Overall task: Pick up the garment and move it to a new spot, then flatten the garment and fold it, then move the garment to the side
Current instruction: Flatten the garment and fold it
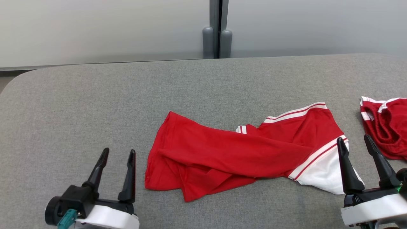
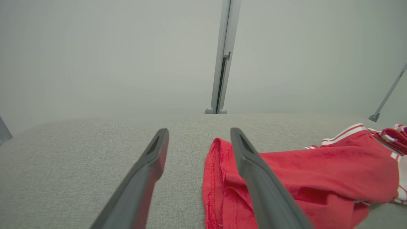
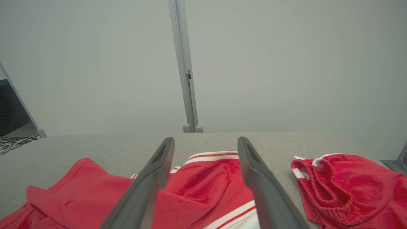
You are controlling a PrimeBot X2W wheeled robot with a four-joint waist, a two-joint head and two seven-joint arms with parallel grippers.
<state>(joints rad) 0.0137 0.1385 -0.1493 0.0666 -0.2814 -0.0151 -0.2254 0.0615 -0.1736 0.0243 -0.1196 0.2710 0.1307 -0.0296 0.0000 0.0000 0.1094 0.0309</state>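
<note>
The garment [image 1: 241, 152] is a red shirt with white stripes and a white sleeve end, lying crumpled across the middle of the grey padded table [image 1: 95, 95]. It also shows in the left wrist view [image 2: 318, 171] and the right wrist view [image 3: 206, 187]. My left gripper [image 1: 118, 154] stands open at the lower left, just left of the garment's hem and apart from it. My right gripper [image 1: 355, 140] is open at the lower right, by the white sleeve end, with nothing between its fingers. In the right wrist view the red cloth lies beyond and below the fingers [image 3: 152, 178].
A second red garment [image 1: 388, 127] with white trim and a drawstring waist lies bunched at the table's right edge, close to my right gripper; it also shows in the right wrist view [image 3: 346, 187]. A pale wall with a grey post [image 1: 217, 28] stands behind the table.
</note>
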